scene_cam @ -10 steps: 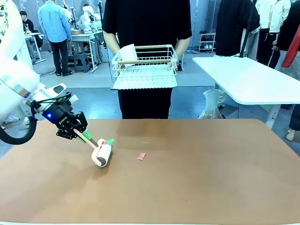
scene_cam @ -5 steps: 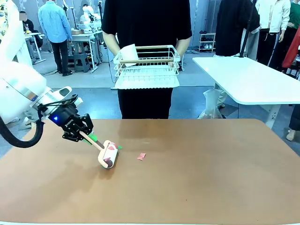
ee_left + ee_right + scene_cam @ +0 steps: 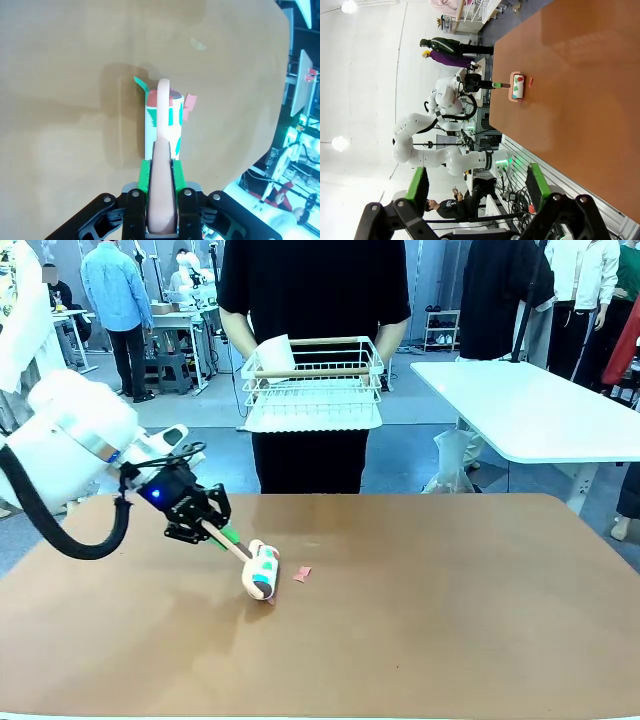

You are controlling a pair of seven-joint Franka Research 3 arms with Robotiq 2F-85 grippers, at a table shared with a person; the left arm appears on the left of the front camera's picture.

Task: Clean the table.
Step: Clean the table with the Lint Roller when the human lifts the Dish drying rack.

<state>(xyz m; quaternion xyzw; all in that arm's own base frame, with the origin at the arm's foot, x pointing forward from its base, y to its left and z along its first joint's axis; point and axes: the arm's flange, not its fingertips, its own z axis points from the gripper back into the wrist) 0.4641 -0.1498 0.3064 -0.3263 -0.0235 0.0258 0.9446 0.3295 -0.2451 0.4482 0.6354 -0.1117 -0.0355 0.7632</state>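
The reddish bench (image 3: pixel 450 640) fills the lower frame. At left centre the left tool (image 3: pixel 205 528) is clamped on a roller (image 3: pixel 260 572), its handle running down-right to the head on the bench. A pink scrap (image 3: pixel 301 574) lies just right of the head, nearest the left arm. The right tool (image 3: pixel 477 187) has its fingers apart, holding nothing. At top centre a person holds a basket (image 3: pixel 312 375)

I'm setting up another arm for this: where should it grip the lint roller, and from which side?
Take the lint roller by its slim pale handle, coming from the end away from the roll, as the left gripper does. The handle is narrow and straight, and this leaves the roll free to turn on the table.
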